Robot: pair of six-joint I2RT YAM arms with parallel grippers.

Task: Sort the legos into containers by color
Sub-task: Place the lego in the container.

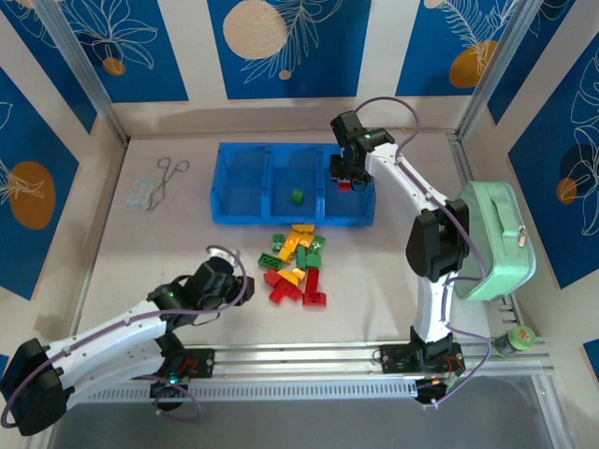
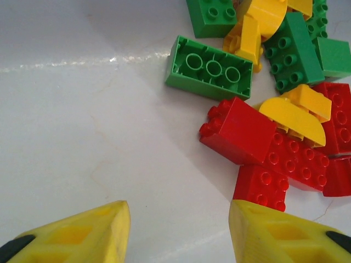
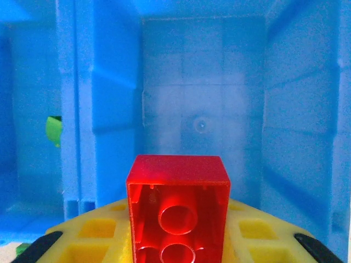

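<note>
- The worktop point(image 1: 159, 271) carries everything I'm working with, and both arms are bolted at its near edge.
- The blue tray point(image 1: 245, 213) sits at the far side, its three open compartments side by side.
- A mint-green zippered case point(image 1: 491, 238) stands at the right edge, just beside the right arm's elbow.
- My right arm point(image 1: 412, 192) rises from its base, bends at the elbow and reaches forward and left to the tray's right-hand compartment.
- My left arm point(image 1: 103, 337) lies low, stretched from the near left corner toward the middle of the worktop.
- The loose bricks point(image 1: 298, 267) lie in a red, green and yellow heap in front of the tray, some touching and overlapping.
- The left hand point(image 2: 180, 230) points at the heap's left edge, its yellow fingers point(image 2: 88, 235) spread wide over bare worktop, gripping nothing.
- The right hand point(image 1: 344, 180) hangs over the right compartment, closed on a red brick point(image 3: 178, 208) with its hollow underside facing the wrist camera.
- One green brick point(image 1: 297, 195) lies in the middle compartment.
</note>
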